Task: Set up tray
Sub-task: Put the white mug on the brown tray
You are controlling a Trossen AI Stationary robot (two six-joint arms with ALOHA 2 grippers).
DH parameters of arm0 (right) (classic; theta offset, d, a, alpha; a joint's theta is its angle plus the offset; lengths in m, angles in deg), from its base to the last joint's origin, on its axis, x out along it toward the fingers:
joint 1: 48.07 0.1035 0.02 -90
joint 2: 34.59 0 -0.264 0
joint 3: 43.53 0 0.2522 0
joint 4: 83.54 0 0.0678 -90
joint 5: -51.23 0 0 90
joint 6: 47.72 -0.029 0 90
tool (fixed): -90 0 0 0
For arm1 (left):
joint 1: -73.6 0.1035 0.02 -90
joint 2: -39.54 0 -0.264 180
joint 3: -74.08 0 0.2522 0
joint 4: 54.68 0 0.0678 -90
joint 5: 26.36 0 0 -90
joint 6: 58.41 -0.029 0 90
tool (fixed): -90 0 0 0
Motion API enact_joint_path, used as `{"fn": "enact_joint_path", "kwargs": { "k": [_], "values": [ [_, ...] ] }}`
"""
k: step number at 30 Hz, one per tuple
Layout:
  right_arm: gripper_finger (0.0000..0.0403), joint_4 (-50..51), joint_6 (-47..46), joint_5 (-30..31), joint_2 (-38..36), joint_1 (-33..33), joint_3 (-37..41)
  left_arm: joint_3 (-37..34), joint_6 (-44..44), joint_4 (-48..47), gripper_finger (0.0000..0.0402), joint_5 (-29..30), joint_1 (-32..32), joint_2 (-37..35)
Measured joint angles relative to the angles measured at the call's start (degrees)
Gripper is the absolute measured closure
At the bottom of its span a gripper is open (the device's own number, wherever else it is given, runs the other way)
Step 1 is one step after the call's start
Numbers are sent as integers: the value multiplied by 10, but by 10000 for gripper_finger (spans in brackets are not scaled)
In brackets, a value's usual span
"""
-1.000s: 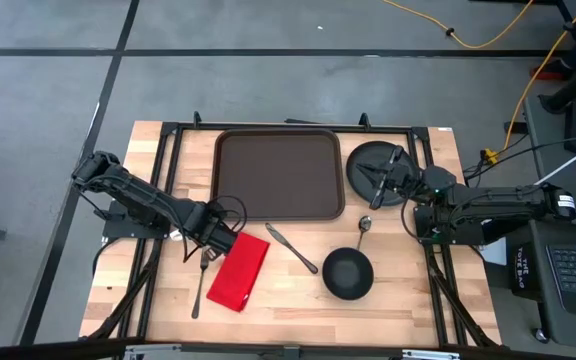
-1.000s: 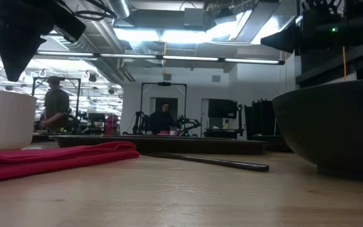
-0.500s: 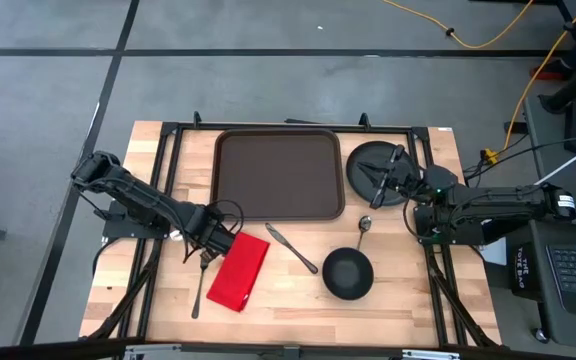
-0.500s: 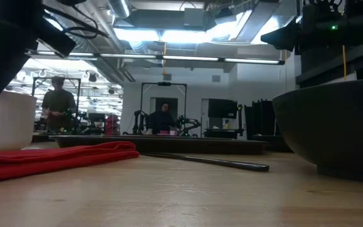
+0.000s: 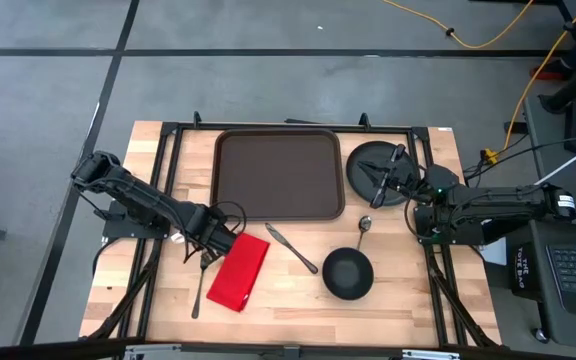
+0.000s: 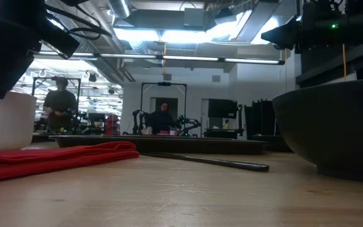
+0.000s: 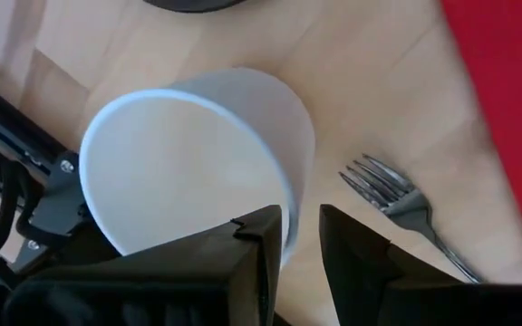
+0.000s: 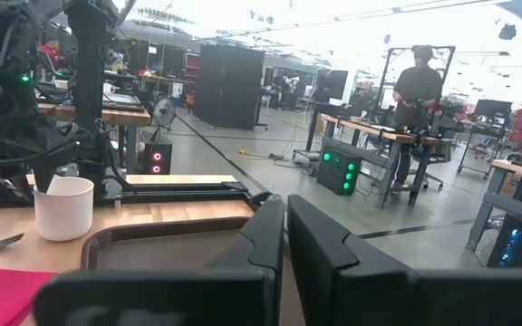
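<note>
The dark brown tray [image 5: 278, 172] lies at the table's far middle, with nothing on it. To its right sits the round black plate [image 5: 363, 160]. My right gripper [image 5: 376, 182] hovers above the plate, shut, well off the table in the low view [image 6: 276, 38]. My left gripper [image 5: 206, 243] is open at the white cup [image 7: 188, 154], which stands upright left of the red napkin [image 5: 238, 270]. In the left wrist view one finger is over the cup's inside and the other outside its rim [image 7: 288, 213]; I cannot tell whether they touch it.
A fork [image 5: 200, 285] lies left of the napkin, near the cup. A knife [image 5: 291, 247], a spoon [image 5: 363, 228] and a black bowl [image 5: 348, 273] lie on the near side of the tray. Bare wood shows along the near edge. People stand in the room beyond.
My left gripper has come down toward the white cup, and its fingertips now reach the level of the rim in the low view. Nothing on the table has moved.
</note>
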Motion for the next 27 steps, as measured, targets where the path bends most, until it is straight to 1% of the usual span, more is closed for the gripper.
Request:
{"fn": "enact_joint_path", "kwargs": {
  "k": [3,9,15,19,27],
  "values": [
    [377,0,0,0,0,0,0,-7,0,5,329,-2,0,0],
    [377,0,-13,0,0,0,0,-48,1,38,329,-9,0,0],
    [377,0,-13,0,0,0,0,-54,-5,41,329,-8,0,-1],
    [377,0,-13,0,0,0,0,-51,-8,47,329,-7,0,-20],
    [377,0,-13,0,0,0,0,-50,23,46,329,4,0,-74]
  ]
}}
